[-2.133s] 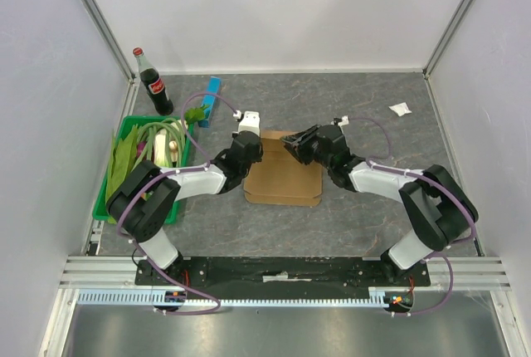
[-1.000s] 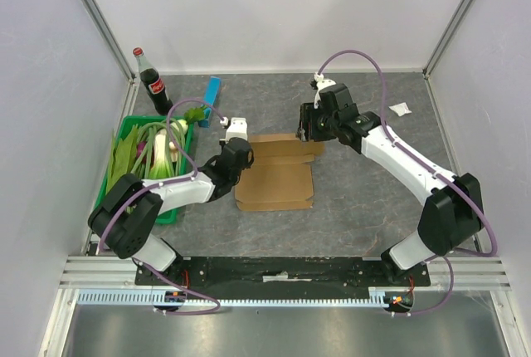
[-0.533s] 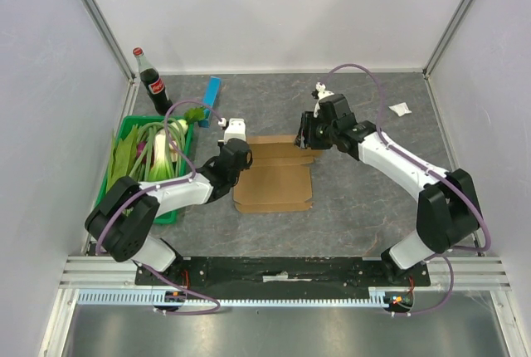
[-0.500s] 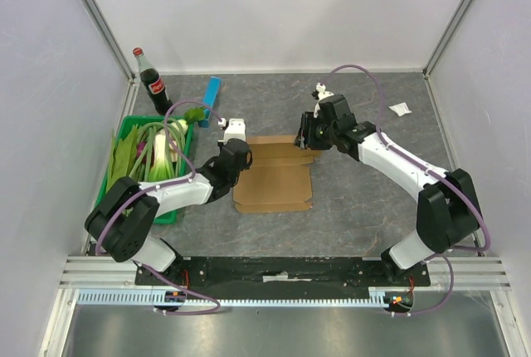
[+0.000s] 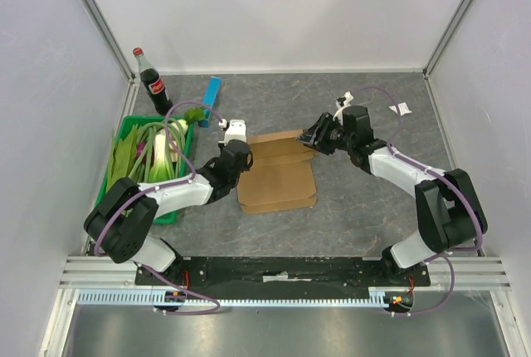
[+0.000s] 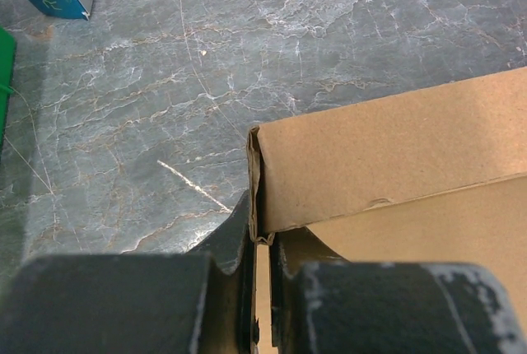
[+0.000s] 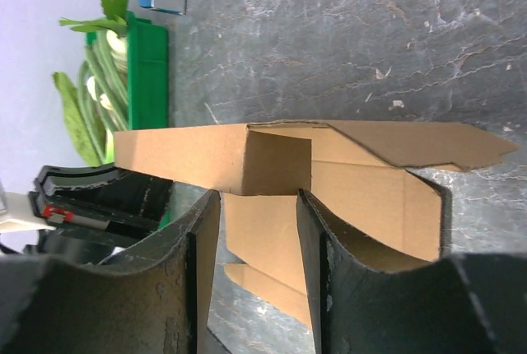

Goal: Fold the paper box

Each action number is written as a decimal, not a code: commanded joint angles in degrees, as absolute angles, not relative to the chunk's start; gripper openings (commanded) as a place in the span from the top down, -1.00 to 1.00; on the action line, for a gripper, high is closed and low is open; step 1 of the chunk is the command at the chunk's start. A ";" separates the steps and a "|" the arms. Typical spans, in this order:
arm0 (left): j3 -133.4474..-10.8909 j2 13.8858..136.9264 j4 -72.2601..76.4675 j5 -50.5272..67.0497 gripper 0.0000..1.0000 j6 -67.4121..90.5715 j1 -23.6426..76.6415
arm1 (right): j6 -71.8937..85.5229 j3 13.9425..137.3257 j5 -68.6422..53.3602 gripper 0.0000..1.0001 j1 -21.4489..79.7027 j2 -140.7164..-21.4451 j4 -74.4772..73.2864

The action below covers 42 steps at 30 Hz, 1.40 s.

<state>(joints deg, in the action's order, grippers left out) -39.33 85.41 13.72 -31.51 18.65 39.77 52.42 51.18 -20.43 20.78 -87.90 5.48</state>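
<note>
Arms bend inward to the paper box (left fingers pinching its edge).

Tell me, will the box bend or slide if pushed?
Probably bendy: the box is thin cardboard, with one flap raised. Likely light, so a push may slide it unless the left gripper pinching its edge holds.
</note>
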 commanded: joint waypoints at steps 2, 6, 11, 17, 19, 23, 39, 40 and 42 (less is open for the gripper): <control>-38.76 83.32 14.50 -33.31 0.96 20.66 40.25 | 60.47 48.25 -26.63 -0.05 18.99 -86.14 19.34; -38.85 82.97 14.15 -33.40 0.96 20.31 40.34 | 50.74 52.98 -22.69 -0.09 18.81 -84.12 5.23; -38.93 83.06 14.15 -33.49 0.96 20.57 40.34 | 38.07 58.27 -17.67 -0.28 18.72 -81.31 -8.79; -39.20 83.67 14.15 -33.05 0.96 20.83 40.52 | 33.93 63.45 -20.56 -0.25 18.81 -85.60 -12.57; -39.20 83.67 14.06 -33.13 0.96 20.92 40.52 | 33.84 64.15 -21.70 -0.22 18.81 -86.57 -12.48; -39.55 83.67 13.80 -33.13 0.96 20.92 40.69 | 33.75 64.07 -21.27 -0.11 19.16 -86.49 -12.48; -39.64 82.97 13.01 -34.01 0.96 20.65 41.13 | 45.79 56.69 -24.26 0.08 20.30 -85.17 -0.44; -39.73 82.88 13.01 -34.01 0.96 20.48 41.13 | 46.40 56.69 -24.61 0.09 20.22 -85.51 1.30; -39.73 82.97 12.92 -33.93 0.96 20.39 41.13 | 49.37 55.91 -25.57 0.15 20.21 -86.04 2.80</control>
<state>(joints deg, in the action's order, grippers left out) -39.00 84.62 12.69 -31.90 19.09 40.75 44.12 56.77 -23.05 20.14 -85.34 -4.25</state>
